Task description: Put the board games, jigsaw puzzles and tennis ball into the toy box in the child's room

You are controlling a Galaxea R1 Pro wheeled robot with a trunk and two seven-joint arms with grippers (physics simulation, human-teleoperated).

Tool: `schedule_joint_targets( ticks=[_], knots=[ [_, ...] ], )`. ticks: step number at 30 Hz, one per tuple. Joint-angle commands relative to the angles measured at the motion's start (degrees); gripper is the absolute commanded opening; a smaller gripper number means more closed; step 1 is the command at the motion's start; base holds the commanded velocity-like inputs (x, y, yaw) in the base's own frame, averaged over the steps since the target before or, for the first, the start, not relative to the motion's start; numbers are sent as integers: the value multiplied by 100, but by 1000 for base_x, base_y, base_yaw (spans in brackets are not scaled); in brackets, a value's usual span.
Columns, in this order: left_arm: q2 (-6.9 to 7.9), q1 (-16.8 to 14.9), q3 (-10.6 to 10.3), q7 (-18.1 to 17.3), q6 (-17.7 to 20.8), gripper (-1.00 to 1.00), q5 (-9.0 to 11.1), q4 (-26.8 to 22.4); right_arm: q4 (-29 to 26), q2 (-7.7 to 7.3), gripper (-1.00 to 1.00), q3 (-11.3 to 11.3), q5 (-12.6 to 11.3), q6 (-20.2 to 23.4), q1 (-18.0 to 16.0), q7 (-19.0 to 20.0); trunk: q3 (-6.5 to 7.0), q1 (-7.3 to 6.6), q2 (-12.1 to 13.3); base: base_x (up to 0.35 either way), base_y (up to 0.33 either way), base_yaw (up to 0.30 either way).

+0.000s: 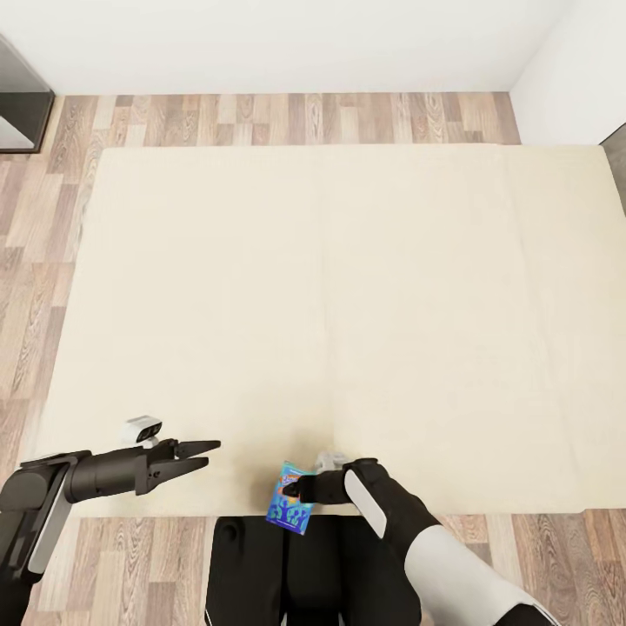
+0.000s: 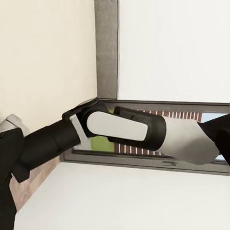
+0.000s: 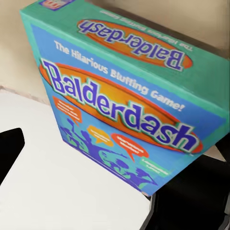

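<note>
Blue board game [image 1: 290, 508] gripped by right gripper [image 1: 294, 491], "Balderdash" legible at wrist, left gripper [image 1: 198, 455] parted.

The head view looks steeply down from above the trunk onto the bed [image 1: 348, 304] and floor [image 1: 52, 252]. The left wrist view faces sideways past the right arm [image 2: 120, 127] toward a wall [image 2: 167, 48]. The right wrist view sits close against the game box [image 3: 124, 110], also in the head view [image 1: 289, 504].

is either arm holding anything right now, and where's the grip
The right end effector holds the Balderdash board game near its upper edge, the box hanging below. The left end effector is open, holding nothing.
</note>
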Motion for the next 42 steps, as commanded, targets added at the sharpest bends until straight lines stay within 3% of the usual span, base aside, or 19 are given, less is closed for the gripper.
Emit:
schedule_joint_targets(
  ticks=[1,34,42],
  knots=[
    [2,-1,0,-22,61,100,-3,-1,-7,-2,100,0,22,20,-9,15,-6,3,-9,0,0,0],
    [5,-1,2,-22,61,100,-2,-1,-27,4,100,-8,18,-69,-159,53,-6,3,-9,0,0,0],
    [5,-1,2,-22,60,100,-2,-1,-8,4,100,30,18,-349,-125,191,-6,3,-9,0,0,0]
  ],
)
